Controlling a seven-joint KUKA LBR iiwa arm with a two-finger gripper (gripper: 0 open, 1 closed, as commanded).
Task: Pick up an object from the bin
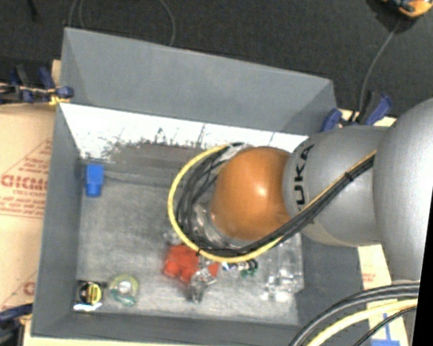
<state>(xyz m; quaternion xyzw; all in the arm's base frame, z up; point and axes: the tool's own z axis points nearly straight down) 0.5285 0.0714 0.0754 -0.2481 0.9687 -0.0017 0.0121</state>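
Red blocky piece (180, 264) just beside pincer (202, 285), front-centre of bin (62, 210), clench cannot be told.

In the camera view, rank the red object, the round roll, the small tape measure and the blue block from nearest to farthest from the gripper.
1. The red object, mid-bin, right beside the gripper.
2. The pale green roll, to the left by the front wall.
3. The black-and-yellow tape measure, in the front left corner.
4. The blue block, back left.
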